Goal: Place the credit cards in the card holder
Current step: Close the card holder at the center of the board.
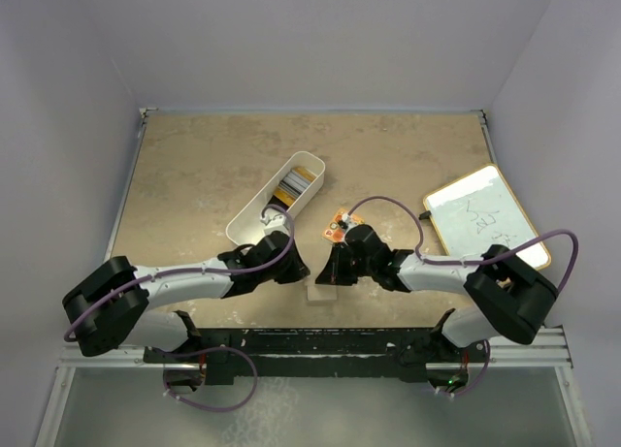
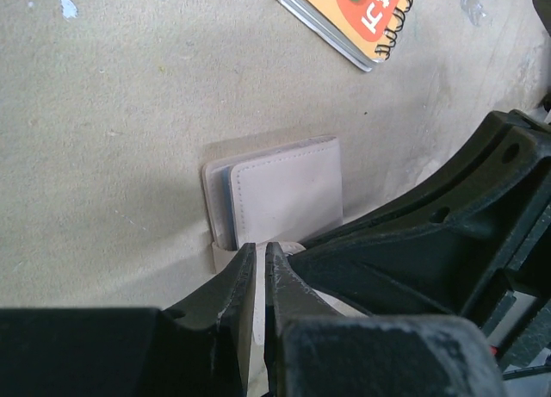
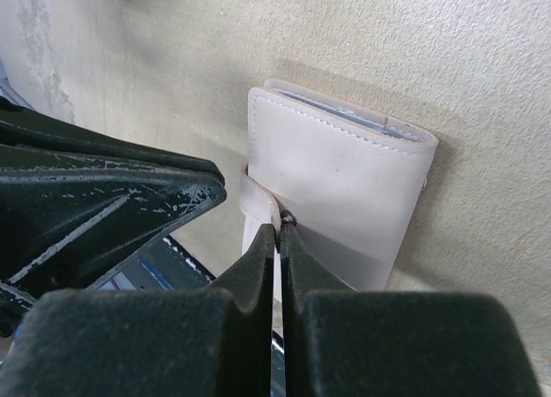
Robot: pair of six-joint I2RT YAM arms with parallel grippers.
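Pale lavender walls (image 1: 291,40) box in a speckled beige bench (image 1: 194,166), and from my station the work sits at the bench's 6 o'clock edge, between the two arms. The card holder (image 1: 320,294) lies flat there, folded, with both end effectors meeting over it.

The left end effector (image 2: 260,251) is closed to a sliver. A pale strip of the card holder's lower leaf runs up between its fingers, so I read it as pinching that leaf. The right end effector (image 3: 278,229) is closed right down, its tips set against the snap tab (image 3: 256,199) that wraps round the holder's edge. The angle is too tight for me to say whether the tab is actually caught between them.

The credit cards (image 1: 295,183) are stacked in the far end of a long white bin (image 1: 312,161), which lies at about 11 o'clock from the holder. An orange spiral-bound notebook rests at the holder's 12 o'clock, near it but apart. A whiteboard (image 1: 482,214) lies at the bench's 3 o'clock side.
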